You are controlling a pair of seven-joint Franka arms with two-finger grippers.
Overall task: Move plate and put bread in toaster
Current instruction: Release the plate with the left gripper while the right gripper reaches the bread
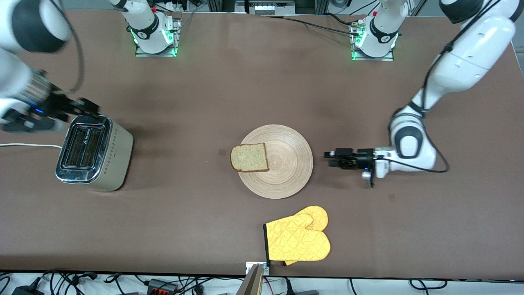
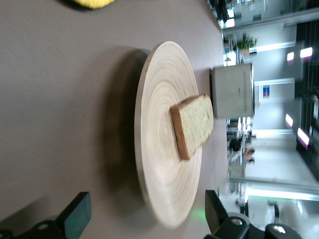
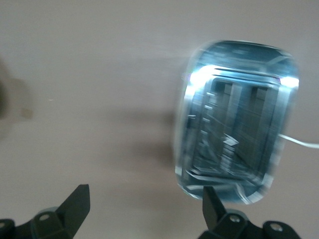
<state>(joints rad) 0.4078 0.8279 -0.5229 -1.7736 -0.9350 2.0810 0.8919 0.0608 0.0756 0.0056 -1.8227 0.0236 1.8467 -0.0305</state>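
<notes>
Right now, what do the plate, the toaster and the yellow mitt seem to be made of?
The plate: probably light wood with a matte finish, judging by its concentric ring grain. The toaster: its top looks like polished chrome metal, mirror-bright with glare; the beige sides with a dot pattern could be painted metal or plastic. The yellow mitt: quilted fabric, shown by diamond stitching and dark edge binding.

Brown counter [image 1: 254, 90]; on it toaster [image 1: 94, 153], plate [image 1: 286, 164], yellow mitt [image 1: 299, 239] nearest front camera.
</notes>
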